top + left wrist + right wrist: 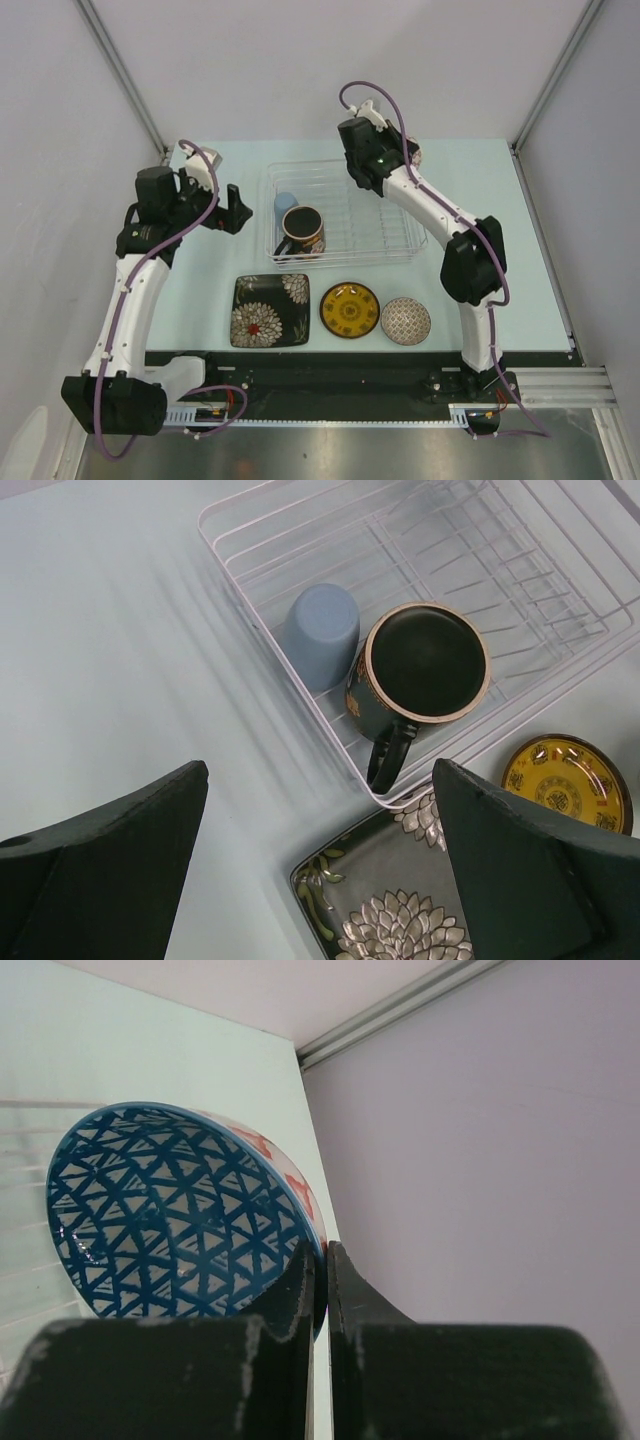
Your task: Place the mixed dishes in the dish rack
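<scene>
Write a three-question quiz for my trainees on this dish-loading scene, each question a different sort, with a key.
1. True or false: the pale blue cup and the dark floral mug sit inside the clear rectangular dish rack.
2. What does the right gripper grip? A yellow round saucer; B blue triangle-patterned bowl; C black square plate.
3. How many dishes lie loose on the table in front of the rack?
Key: 1 true; 2 B; 3 three.

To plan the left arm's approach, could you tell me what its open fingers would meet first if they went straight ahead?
Probably the dish rack itself; depth is unclear, so the black plate might come first.
</scene>
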You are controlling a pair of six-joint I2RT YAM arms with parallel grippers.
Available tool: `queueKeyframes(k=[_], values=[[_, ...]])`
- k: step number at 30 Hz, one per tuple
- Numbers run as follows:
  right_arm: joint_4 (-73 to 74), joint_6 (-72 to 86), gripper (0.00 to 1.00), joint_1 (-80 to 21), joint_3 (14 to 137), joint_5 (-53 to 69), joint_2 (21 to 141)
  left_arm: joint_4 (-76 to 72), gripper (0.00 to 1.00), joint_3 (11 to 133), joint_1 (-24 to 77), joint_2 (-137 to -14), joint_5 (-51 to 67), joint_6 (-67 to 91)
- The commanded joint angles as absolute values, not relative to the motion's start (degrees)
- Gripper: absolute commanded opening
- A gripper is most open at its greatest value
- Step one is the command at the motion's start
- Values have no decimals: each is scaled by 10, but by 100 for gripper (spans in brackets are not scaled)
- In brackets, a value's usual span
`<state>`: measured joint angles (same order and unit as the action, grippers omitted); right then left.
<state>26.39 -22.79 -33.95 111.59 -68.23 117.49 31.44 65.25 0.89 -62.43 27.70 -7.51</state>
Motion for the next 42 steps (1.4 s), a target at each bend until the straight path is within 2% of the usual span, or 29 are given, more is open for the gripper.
queueKeyframes(k=[1, 16, 33, 34, 35, 37, 39, 42], values=[[199, -265, 0, -347, 1085, -719, 1178, 305, 99, 650, 2, -613, 297, -75], [279, -155, 0, -335, 1058, -660, 1225, 301, 100, 646, -13, -614, 303, -75], [355, -61, 0, -380, 1034, -626, 1269, 293, 100, 646, -17, -620, 309, -72], [359, -57, 3, -385, 1034, -624, 1270, 294, 100, 648, -17, -621, 309, -73], [364, -51, 17, -385, 1034, -622, 1270, 294, 100, 649, -17, -621, 309, -73], [370, -45, 26, -389, 1031, -620, 1268, 294, 100, 651, -17, -622, 309, -74], [373, -40, 49, -390, 1024, -620, 1263, 294, 100, 652, -18, -624, 312, -73], [381, -35, 63, -390, 1021, -620, 1250, 292, 100, 654, -17, -625, 314, -69]])
